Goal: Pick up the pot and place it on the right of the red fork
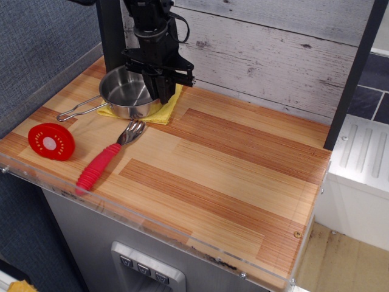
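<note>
The claw (159,82) grips the pot (124,95) rim near the back wall (273,42).

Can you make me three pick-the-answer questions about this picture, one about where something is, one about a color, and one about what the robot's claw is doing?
1. Where does the red fork lie?
A. inside the pot
B. on the wooden table, nearer the front than the pot
C. on the floor

2. What color is the cloth under the pot?
A. yellow
B. blue
C. green

3. What is the gripper doing?
A. hanging far from everything
B. holding the fork
C. gripping the pot's rim

Answers: 1 B, the fork rests on the table in front of the pot. 2 A, yellow shows beside the pot. 3 C, the fingers are closed on the pot's right edge.
</note>
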You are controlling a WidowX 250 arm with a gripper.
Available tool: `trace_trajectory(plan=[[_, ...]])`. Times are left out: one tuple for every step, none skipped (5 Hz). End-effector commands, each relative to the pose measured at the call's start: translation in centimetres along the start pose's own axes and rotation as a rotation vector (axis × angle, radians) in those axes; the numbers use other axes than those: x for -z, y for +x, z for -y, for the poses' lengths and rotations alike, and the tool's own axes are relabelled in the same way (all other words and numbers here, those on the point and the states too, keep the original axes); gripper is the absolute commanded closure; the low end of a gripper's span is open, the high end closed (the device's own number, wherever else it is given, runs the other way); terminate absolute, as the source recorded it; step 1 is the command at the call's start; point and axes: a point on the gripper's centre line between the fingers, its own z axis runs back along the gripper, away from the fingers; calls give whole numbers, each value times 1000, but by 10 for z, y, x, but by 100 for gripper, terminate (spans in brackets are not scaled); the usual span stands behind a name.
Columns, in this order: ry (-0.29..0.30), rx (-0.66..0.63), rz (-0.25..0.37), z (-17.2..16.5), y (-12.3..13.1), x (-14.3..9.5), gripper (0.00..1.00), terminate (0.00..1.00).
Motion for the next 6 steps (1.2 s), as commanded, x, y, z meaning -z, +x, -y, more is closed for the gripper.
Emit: trace_trajectory(plan=[[83, 162, 109, -26, -4, -64, 100, 0], [105, 189, 153, -27, -12, -99, 100, 0], [65, 223, 191, -5, -25, -132, 100, 0], [-12, 330, 212, 40, -49, -149, 100, 0], [-65, 448, 192, 86, -80, -147, 100, 0], [-100, 558, 144, 133, -118, -134, 100, 0]])
